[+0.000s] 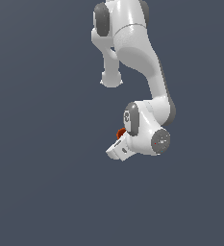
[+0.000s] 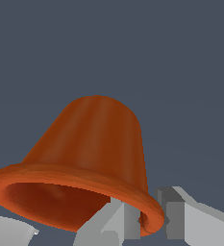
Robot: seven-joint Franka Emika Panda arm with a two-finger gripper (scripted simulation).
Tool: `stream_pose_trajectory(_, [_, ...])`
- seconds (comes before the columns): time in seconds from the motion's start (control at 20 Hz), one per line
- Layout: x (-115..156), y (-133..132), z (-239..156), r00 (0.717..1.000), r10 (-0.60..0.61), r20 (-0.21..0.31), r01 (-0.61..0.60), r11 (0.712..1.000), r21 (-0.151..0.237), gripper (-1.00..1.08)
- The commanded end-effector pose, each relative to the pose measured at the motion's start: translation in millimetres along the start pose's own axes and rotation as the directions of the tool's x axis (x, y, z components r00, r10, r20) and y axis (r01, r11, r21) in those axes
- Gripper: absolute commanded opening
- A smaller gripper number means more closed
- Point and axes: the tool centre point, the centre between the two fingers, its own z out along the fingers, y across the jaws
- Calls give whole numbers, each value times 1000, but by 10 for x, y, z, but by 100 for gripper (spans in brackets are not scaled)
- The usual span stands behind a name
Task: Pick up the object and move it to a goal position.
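Note:
The object is an orange-red ribbed cup with a flared rim and a hollow inside; it fills the wrist view. My gripper straddles its rim wall. One grey finger is on the hollow side and the other finger is outside, both against the rim. In the exterior view only a small orange patch of the object shows beside the white hand. The gripper is plainly visible down-left of the wrist there.
The white arm bends down from the top of the exterior view to the wrist. A plain dark grey-blue surface lies all around. A pale rounded part shows at the wrist view's edge.

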Motion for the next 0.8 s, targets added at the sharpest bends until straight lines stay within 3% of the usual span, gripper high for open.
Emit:
stream_pose_trajectory(0.0, [-34,42,-67,1000,-9,-24,9,1000,-20,-100])
stream_pose_trajectory(0.3, [-154,176,-267,993,-50,-104,40,995,-90,-100])
stream_pose_trajectory(0.75, [-435,423,-672,956,-147,-256,85,967,-239,-100])
